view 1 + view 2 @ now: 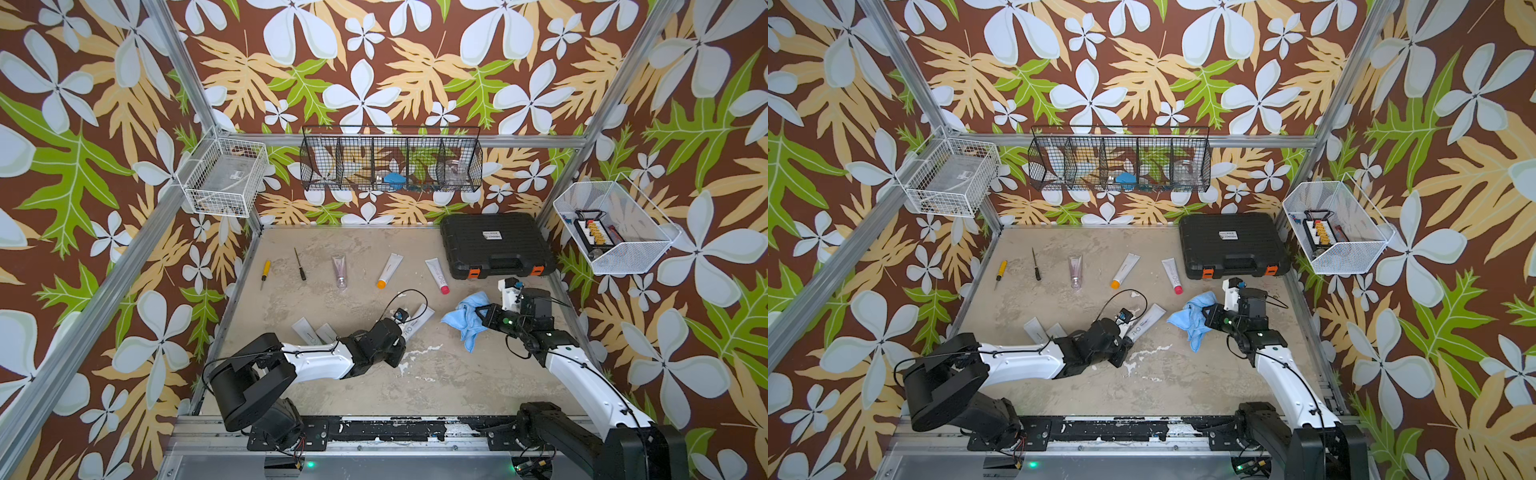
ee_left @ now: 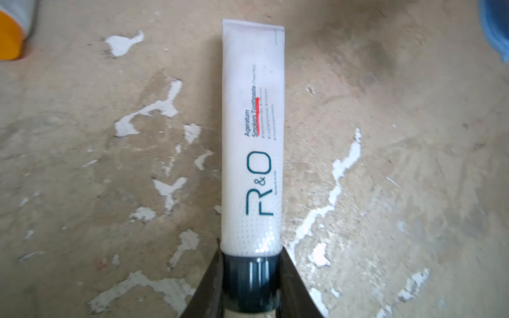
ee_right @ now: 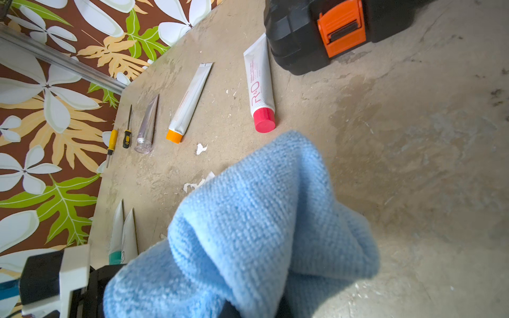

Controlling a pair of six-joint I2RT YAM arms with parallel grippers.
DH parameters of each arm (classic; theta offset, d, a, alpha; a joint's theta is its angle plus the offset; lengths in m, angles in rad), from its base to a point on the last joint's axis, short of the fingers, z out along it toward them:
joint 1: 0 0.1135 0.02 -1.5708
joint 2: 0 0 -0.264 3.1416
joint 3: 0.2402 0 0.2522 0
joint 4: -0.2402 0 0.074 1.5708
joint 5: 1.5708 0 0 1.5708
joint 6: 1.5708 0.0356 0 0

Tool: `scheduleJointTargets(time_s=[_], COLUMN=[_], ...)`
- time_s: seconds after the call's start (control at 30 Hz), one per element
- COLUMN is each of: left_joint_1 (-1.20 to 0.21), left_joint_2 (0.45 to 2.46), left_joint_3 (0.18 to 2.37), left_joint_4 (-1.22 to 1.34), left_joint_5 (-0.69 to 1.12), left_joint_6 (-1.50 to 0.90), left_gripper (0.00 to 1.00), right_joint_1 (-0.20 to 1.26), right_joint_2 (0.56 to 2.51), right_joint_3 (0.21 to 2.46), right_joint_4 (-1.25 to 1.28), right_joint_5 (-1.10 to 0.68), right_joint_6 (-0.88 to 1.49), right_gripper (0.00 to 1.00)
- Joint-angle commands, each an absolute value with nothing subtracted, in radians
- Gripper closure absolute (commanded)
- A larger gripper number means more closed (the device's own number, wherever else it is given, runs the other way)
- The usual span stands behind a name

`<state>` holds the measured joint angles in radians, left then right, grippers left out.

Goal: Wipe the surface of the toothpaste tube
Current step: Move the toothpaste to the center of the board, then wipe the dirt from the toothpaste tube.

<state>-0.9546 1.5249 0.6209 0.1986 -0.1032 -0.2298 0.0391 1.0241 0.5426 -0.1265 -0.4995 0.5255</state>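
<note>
While the left end effector (image 2: 252, 278) clamps the cap of one toothpaste tube (image 2: 252, 137) on the bench (image 1: 436, 374), the right end effector (image 1: 478, 316) is closed on one blue cloth (image 3: 261, 220) nearby. Five other tubes (image 1: 390, 270), two screwdrivers (image 1: 264, 272) and one black case (image 1: 494, 243) lie apart

Six squeeze tubes: a pink clear-capped tube (image 1: 340, 270), a white orange-capped tube (image 1: 389, 269), a white red-capped tube (image 1: 436, 274), a white dark-capped toothpaste tube (image 2: 252, 137), a white teal-capped tube (image 3: 117, 234) and a plain white tube (image 3: 129, 236). Two screwdrivers: a yellow-handled screwdriver (image 1: 265, 271) and a black-handled screwdriver (image 1: 300, 265). One blue microfibre cloth (image 1: 467, 318). One black plastic case (image 1: 494, 243). Three wire baskets: a white grid basket (image 1: 216, 201), a white mesh basket (image 1: 636, 255) and a black divided basket (image 1: 357, 166).
</note>
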Motion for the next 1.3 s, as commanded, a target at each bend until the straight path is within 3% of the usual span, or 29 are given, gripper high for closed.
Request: scheduleJointTargets(time_s=[0.0, 1.27], left_joint_1=[-0.982, -1.032], left_joint_2=[1.530, 1.638], left_joint_3=[0.622, 0.620], left_joint_4=[0.261, 0.332], left_joint_5=[-0.058, 0.001], left_joint_6=[-0.164, -0.104], left_gripper=[0.85, 0.85], right_joint_1=[0.049, 0.464], right_joint_2=[1.020, 1.394], right_joint_3=[0.539, 0.503], right_joint_4=[-0.108, 0.099], right_joint_5=[-0.519, -0.331], right_joint_6=[0.555, 0.696], right_gripper=[1.00, 1.00])
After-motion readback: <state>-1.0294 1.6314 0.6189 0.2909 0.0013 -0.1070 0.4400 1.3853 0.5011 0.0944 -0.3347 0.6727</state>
